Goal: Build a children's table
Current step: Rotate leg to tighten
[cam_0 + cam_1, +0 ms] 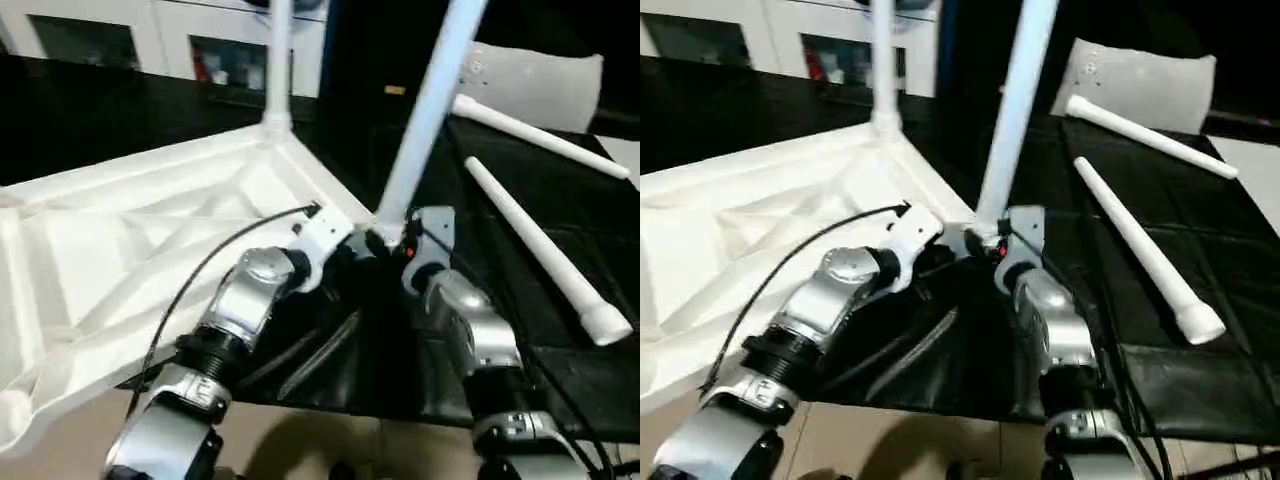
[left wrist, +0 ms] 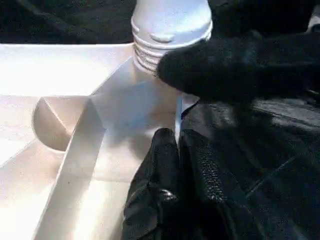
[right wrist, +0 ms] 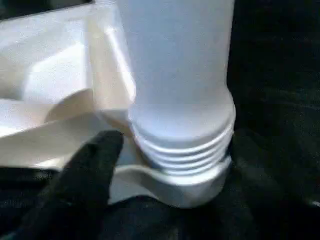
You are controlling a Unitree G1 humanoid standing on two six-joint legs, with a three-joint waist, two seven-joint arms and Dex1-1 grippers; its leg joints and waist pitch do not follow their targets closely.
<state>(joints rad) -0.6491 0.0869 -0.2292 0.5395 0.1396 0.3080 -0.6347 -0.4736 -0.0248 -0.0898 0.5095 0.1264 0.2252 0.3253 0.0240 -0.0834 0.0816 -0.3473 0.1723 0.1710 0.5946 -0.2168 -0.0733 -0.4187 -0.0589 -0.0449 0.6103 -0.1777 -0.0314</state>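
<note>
The white tabletop (image 1: 130,250) lies upside down on the left, ribbed underside up. One white leg (image 1: 278,60) stands upright in its far corner socket. A second leg (image 1: 430,100) leans in the near right corner socket, its threaded end (image 3: 182,145) sitting in the socket. My right gripper (image 1: 385,240) is open at that leg's base, with one black finger (image 3: 90,175) just beside the threads. My left gripper (image 2: 177,137) is shut on the tabletop's thin rim next to the same corner. Two loose legs (image 1: 540,250) (image 1: 545,135) lie on the black mat to the right.
The black mat (image 1: 570,330) covers the work surface right of the tabletop. A white pillow-like slab (image 1: 545,85) lies at the back right. A white cabinet (image 1: 170,30) with dark compartments stands behind. Beige floor (image 1: 320,445) shows at the near edge.
</note>
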